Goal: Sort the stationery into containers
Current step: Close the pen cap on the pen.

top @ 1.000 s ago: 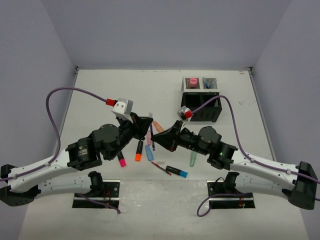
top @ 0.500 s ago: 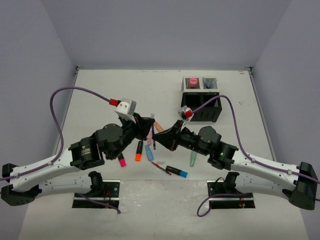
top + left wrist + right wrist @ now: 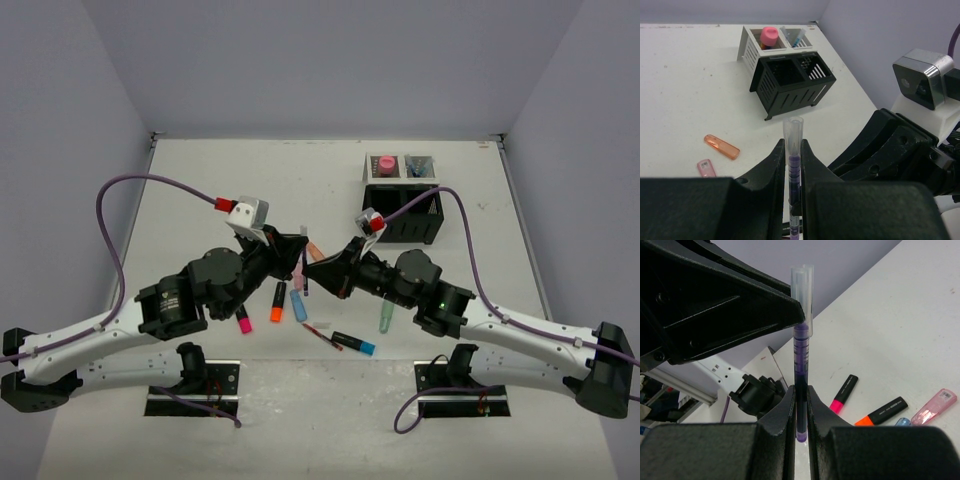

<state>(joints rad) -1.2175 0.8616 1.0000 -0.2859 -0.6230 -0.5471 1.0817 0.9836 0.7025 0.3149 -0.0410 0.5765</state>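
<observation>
While the two arms meet at the centre of the top view, the left gripper [image 3: 793, 149] pinches a purple pen [image 3: 801, 347] by its clear cap. The right gripper [image 3: 801, 392] is clamped narrow on the barrel's other end, with highlighters [image 3: 883, 411] lying at lower right.

Dark purple pen [image 3: 793, 167] with a see-through cap. Black left claw [image 3: 792, 148] and black right claw [image 3: 800, 391]. White surface [image 3: 690, 90]. Black mesh box [image 3: 790, 87] with two pale back parts. Pink glue stick [image 3: 769, 35]. Black-bodied orange highlighter [image 3: 884, 411] and pink highlighter [image 3: 843, 393]. Pale green highlighter [image 3: 384, 318]. Purple cables [image 3: 150, 179].
</observation>
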